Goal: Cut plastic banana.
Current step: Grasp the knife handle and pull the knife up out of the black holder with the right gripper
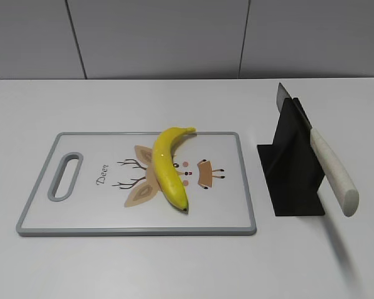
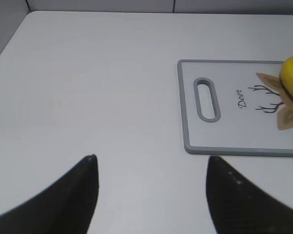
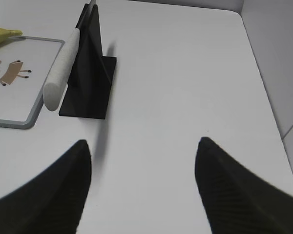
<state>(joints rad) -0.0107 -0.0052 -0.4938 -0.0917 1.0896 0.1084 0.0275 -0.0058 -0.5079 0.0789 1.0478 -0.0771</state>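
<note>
**On the cutting board, a whole banana; in the stand, an untouched knife**

On the white table (image 1: 174, 268) in the exterior view, you see the plastic banana (image 1: 170, 167) lying whole across the middle of the grey-rimmed cutting board (image 1: 137, 227), greenish stem toward the far edge and dark tip toward you. It rests over the deer print, well inside the left and right rims, which I judge leaves room for a blade to come down across it. To the right, apart from the board, the black knife stand (image 1: 293, 168) holds the knife (image 1: 327, 163) slanted, blade tip up at the back and pale handle jutting out low toward the front. That slant looks meant to offer you the handle. Neither arm appears in this view.

In the left wrist view, your left gripper (image 2: 151, 195) hovers over bare table with its fingers (image 2: 78, 195) spread and nothing between them. The board's handle slot (image 2: 207, 99) faces it, and only a yellow edge of the banana shows at the right border.

In the right wrist view, your right gripper (image 3: 141, 190) is likewise spread wide and empty. The knife handle points down toward it, near the stand's base, so I judge this arm is the one placed to draw the knife.
</note>
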